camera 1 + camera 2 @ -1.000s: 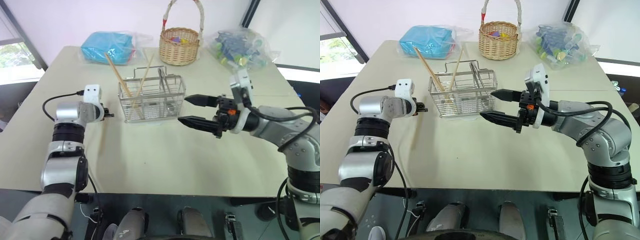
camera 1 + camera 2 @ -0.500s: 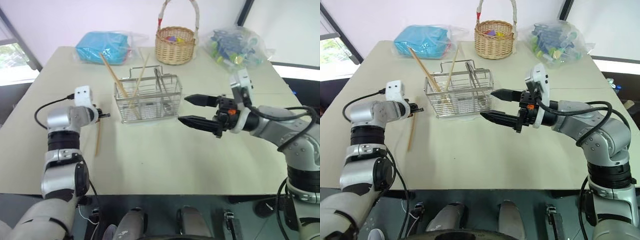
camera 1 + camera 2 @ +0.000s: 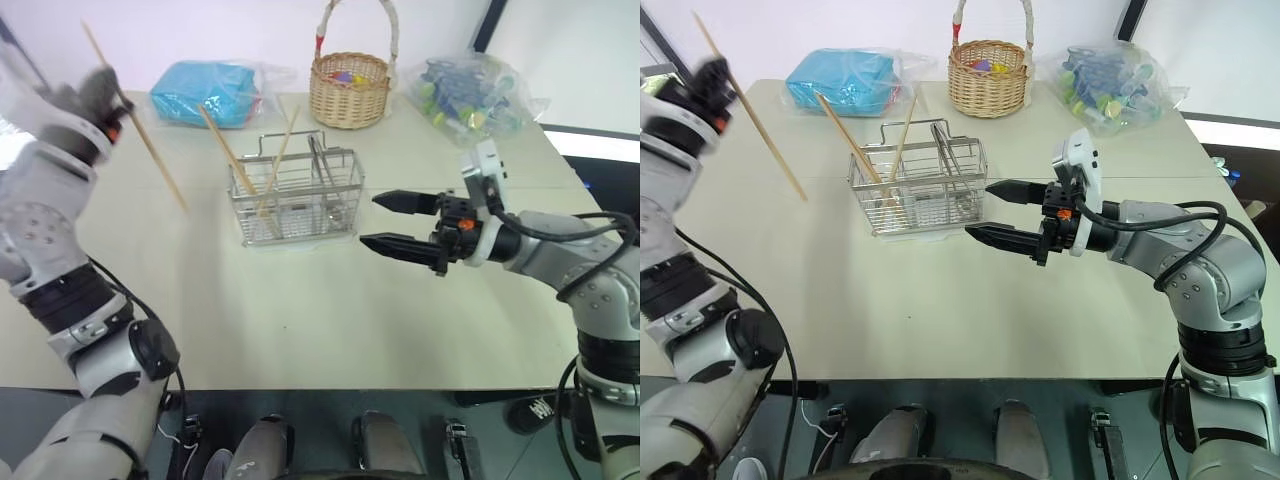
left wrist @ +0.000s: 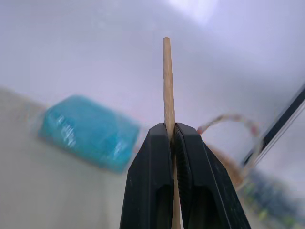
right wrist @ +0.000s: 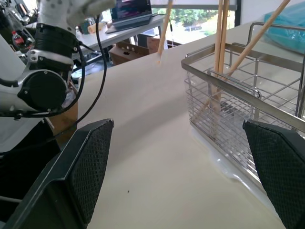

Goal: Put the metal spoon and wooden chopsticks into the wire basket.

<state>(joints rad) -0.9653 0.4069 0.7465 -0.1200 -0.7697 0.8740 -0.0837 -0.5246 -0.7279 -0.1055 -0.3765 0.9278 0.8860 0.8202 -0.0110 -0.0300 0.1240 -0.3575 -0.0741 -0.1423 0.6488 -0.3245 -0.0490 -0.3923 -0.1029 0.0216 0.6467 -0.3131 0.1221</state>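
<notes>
High at the left, the left gripper (image 3: 100, 88) has its fingers clamped on one wooden chopstick (image 3: 150, 150), raised clear of the worktop (image 3: 300, 300). Three wooden chopsticks (image 3: 240, 165) lean in the wire basket (image 3: 297, 200) at centre. The right gripper (image 3: 385, 222) hovers beside it, fingers wide apart. The left wrist view shows the pinch close up.

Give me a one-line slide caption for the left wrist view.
Left gripper shut on one wooden chopstick, raised in front of the blue bag and the wicker basket.
</notes>
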